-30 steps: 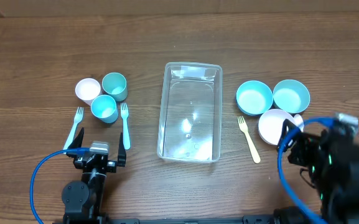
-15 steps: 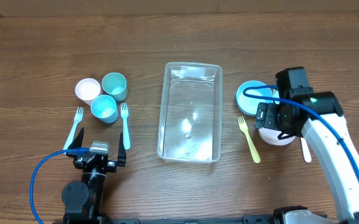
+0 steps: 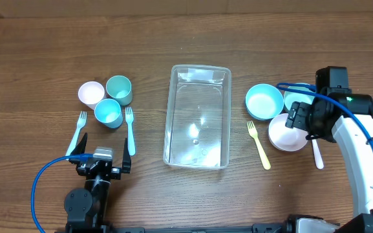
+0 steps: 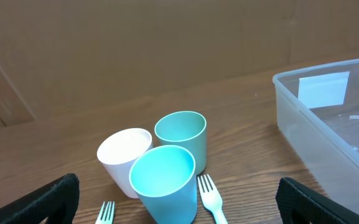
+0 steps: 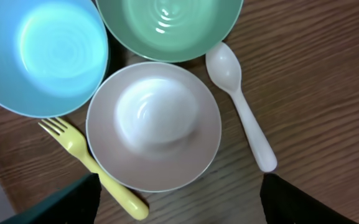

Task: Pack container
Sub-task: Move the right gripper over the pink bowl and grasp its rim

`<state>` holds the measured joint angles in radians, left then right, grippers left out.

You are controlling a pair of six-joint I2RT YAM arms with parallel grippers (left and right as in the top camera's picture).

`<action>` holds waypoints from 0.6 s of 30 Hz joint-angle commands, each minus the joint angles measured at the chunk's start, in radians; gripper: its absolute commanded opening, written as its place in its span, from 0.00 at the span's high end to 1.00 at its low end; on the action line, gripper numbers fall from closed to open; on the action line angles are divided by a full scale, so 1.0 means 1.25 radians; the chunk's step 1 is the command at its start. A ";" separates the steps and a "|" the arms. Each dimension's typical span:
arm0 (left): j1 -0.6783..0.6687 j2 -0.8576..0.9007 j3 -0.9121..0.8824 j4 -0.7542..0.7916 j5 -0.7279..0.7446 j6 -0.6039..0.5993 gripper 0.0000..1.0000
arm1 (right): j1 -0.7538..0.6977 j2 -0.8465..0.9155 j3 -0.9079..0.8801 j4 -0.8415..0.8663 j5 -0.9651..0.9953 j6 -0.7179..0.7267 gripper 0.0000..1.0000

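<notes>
The clear plastic container [image 3: 197, 116] stands empty in the middle of the table; its left wall shows in the left wrist view [image 4: 328, 118]. My right gripper [image 3: 300, 120] is open and hovers above the white bowl [image 3: 284, 134], pointing down. In the right wrist view the open jaws [image 5: 179, 211] flank the near edge of the white bowl [image 5: 153, 124]. My left gripper [image 3: 104, 147] is open and empty, raised near the table's front edge. Its jaws [image 4: 178, 214] face the three cups.
A blue bowl [image 5: 42, 53], a green bowl [image 5: 167, 25], a white spoon [image 5: 241, 106] and a yellow fork [image 5: 92, 165] surround the white bowl. White [image 4: 124, 158], green [image 4: 180, 134] and blue [image 4: 163, 183] cups stand left of the container, with two light forks [image 3: 130, 129] [image 3: 77, 133].
My right arm has come up from the front right corner over the bowls, then shifted a little right above the white bowl. The left arm has not moved.
</notes>
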<state>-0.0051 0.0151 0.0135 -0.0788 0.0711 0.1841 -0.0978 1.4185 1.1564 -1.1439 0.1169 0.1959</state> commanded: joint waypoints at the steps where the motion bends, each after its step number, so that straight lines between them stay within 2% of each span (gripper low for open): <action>1: -0.002 -0.008 -0.004 0.002 0.005 0.009 0.00 | -0.052 -0.006 0.015 0.010 -0.040 -0.036 0.18; 6: -0.002 -0.008 -0.004 0.002 0.005 0.009 0.00 | -0.157 -0.006 -0.025 0.052 -0.135 -0.070 0.18; 8: -0.002 -0.008 -0.004 0.002 0.005 0.009 0.00 | -0.179 -0.005 -0.048 0.076 -0.180 -0.086 0.22; 11: -0.002 -0.008 -0.004 0.002 0.005 0.009 0.00 | -0.178 0.004 -0.088 0.111 -0.201 -0.095 0.32; 18: -0.002 -0.008 -0.004 0.002 0.005 0.009 0.00 | -0.178 0.072 -0.153 0.161 -0.197 -0.073 0.39</action>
<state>-0.0051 0.0151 0.0135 -0.0788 0.0711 0.1841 -0.3202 1.4685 0.9810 -0.9524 -0.1234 0.0990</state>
